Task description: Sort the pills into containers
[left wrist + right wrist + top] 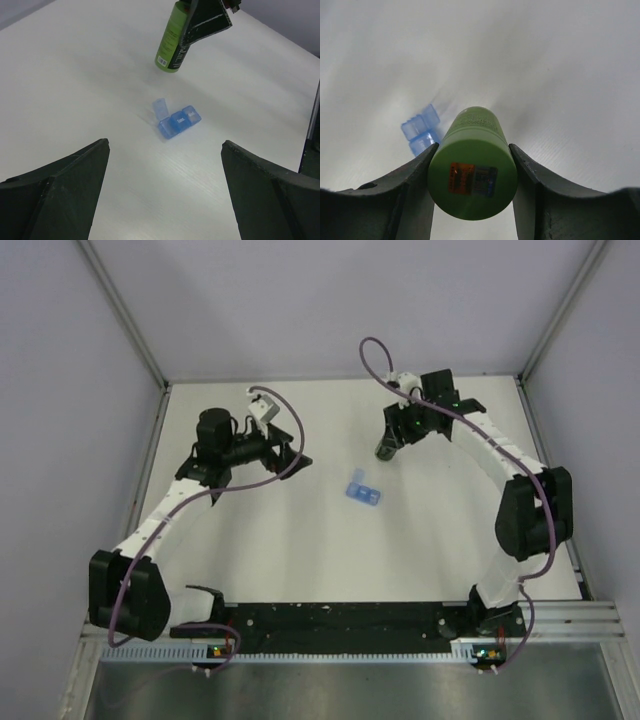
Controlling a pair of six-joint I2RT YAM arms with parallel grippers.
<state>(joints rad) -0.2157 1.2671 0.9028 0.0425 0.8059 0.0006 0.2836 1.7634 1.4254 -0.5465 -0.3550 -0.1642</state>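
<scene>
**Bottle Gripped, Box Waiting**

My right pincer (473, 150) was clamped on both sides of the one green bottle (472, 187), which I held tilted, presumably ready to pass to my left pincer. The single blue pill box (176, 121) lay mid-table, apart from the bottle, with one lid raised to receive. My left pincer (165, 145) hung spread wide and held nothing. I saw no loose pills.

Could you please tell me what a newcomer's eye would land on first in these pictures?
The green cylindrical plastic bottle stands out, clasped by the right pincer a little right of the white table's centre. Near the table's middle lies a small translucent blue plastic pill box, one lid flipped open. The left pincer gapes wide and empty, facing that box.
</scene>
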